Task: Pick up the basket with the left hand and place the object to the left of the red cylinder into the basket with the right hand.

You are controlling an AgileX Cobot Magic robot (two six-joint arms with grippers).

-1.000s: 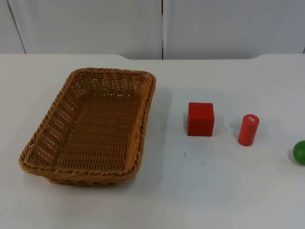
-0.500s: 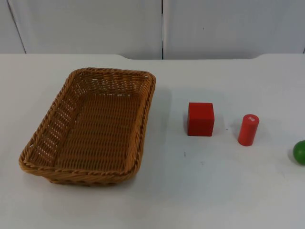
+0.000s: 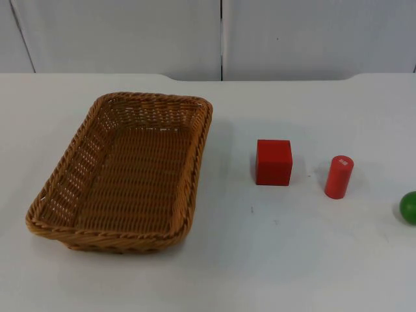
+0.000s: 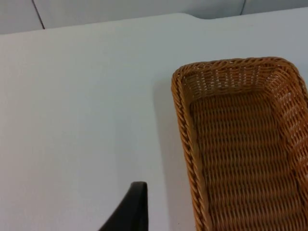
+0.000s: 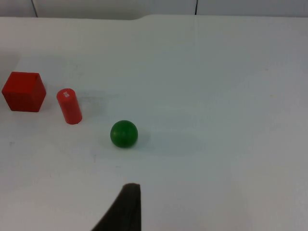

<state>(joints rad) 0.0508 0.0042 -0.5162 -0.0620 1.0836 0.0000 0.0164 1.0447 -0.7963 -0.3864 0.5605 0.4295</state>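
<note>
Sitting on the table [image 3: 312,260], left to right: basket [image 3: 123,175], cube [image 3: 273,162], cylinder [image 3: 338,177], ball [image 3: 409,207]. Waiting above: left gripper [image 4: 130,211], right gripper [image 5: 126,207], openness impossible to tell. Risking a wrong pick: cube being the target, cylinder standing just beside.

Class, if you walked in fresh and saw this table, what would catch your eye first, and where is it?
The big woven basket, empty, at the table's left. Right of it, apart, a red cube, then an upright red cylinder, and a green ball at the right edge.
</note>
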